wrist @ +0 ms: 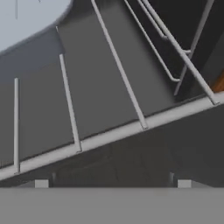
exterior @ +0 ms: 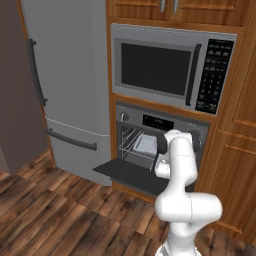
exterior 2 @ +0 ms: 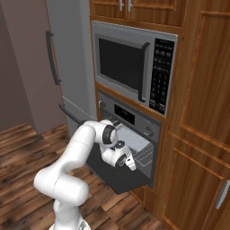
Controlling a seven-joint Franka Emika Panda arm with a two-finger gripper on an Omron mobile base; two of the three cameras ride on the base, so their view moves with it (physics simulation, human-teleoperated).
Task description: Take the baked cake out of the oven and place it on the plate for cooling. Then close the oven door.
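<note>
Fridge (exterior: pixel 70 75), grey, two dark handles, at 9 o'clock of the left base view. At 3 o'clock of it, the wood cabinet column: silver microwave (exterior: pixel 172 67) at 12, the oven (exterior: pixel 160 142) beneath it with its control strip and knobs. Oven door (exterior: pixel 127 172) dropped flat, cavity exposed. Wire rack (exterior: pixel 131 145) visible inside; a pale grey pan, presumably holding the cake (exterior: pixel 146 144), sits on it toward the cavity's middle. White arm rises at 5 o'clock and reaches over the door into the oven mouth. In the right base view the pincer (exterior 2: pixel 128 162) hangs just above the open door at the cavity's front. Hand view: rack bars (wrist: pixel 118 70) run diagonally; pale pan edge (wrist: pixel 30 17) at 11 o'clock; finger tips (wrist: pixel 41 183) sit wide apart, pincer open, gripping nothing.
</note>
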